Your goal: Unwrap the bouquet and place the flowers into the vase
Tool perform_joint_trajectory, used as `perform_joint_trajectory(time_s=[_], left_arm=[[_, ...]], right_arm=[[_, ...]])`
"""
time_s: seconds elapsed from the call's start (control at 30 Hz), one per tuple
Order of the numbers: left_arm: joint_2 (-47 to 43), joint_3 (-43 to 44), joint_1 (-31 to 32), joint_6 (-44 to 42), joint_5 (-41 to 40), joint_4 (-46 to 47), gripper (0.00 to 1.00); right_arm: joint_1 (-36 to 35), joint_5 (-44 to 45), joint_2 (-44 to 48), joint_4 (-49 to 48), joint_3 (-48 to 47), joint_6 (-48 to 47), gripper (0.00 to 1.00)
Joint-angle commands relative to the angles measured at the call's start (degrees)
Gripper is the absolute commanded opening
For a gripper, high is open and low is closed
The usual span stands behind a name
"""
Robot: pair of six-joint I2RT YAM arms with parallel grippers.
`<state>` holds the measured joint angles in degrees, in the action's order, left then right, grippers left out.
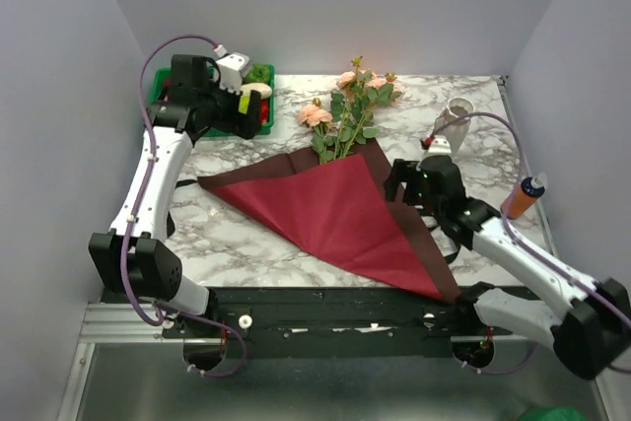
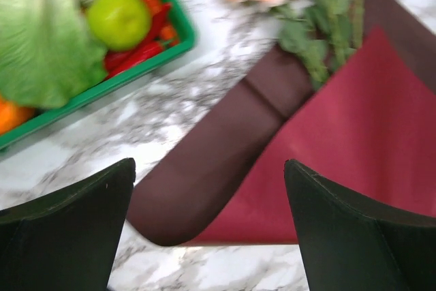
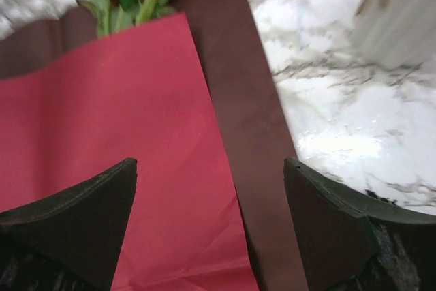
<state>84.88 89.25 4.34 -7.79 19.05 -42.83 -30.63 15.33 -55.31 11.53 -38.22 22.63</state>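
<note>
Both sets of jaws stand wide apart with nothing between them. My right gripper (image 3: 210,163) hangs just above the right-hand side of the red paper (image 1: 335,209), its fingers straddling the line where the bright red face meets the darker band along the edge. My left gripper (image 2: 208,168) is up near the far left, beside the green tray (image 2: 136,73) of vegetables, looking down at the folded dark flap on the paper's left side. The paper lies spread in a flat cone, its point toward the near right edge of the table and its mouth away from me. The flowers (image 1: 350,110) poke out of that mouth – peach blooms and leaves on the marble, stems running back under the sheet. So the long axis goes from far centre to near right, and the stems lie ahead and to the left of the right jaws. I judge the right arm the nearer one for lifting that edge, the left for pinning or peeling the opposite flap. The vase (image 1: 455,115) sits well apart, at the far right beyond the right gripper; I cannot tell whether it is upright. An orange bottle (image 1: 523,196) stands by the right edge. The table (image 1: 237,229) is grey-veined marble – plain pale walls close it in on three sides.
</note>
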Motion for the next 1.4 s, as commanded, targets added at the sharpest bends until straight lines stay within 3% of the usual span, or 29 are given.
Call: perform_joint_trajectory(time_s=[0.0, 0.17, 0.43, 0.63, 1.13, 1.23, 1.37], left_arm=[[2.7, -0.4, 7.7, -6.5, 16.1, -4.3, 0.99], [15.3, 0.5, 10.2, -10.4, 25.4, -5.2, 0.99], [35.3, 13.6, 11.0, -18.7, 27.8, -11.8, 0.99], [41.5, 18.9, 12.6, -19.1, 25.0, -11.4, 0.99], [47.3, 19.0, 14.6, -20.2, 26.4, -9.1, 0.96], [47.5, 19.0, 15.0, -20.7, 27.1, -9.7, 0.86], [46.0, 17.9, 15.3, -21.2, 28.4, -10.3, 0.61]], right_arm=[[0.2, -4.9, -7.9, -6.3, -2.5, 0.0, 0.95], [0.2, -7.9, -5.3, -9.3, -1.0, -0.4, 0.94], [0.1, -10.8, 8.3, -9.5, 2.6, -3.7, 0.93], [0.1, -12.5, 12.3, -7.1, 1.7, -3.3, 0.91], [0.2, -15.1, 14.5, -4.9, -3.9, -2.7, 0.9], [0.1, -16.6, 14.7, -3.9, -4.8, -2.9, 0.89], [0.1, -17.0, 15.0, -3.5, -5.0, -2.2, 0.88]])
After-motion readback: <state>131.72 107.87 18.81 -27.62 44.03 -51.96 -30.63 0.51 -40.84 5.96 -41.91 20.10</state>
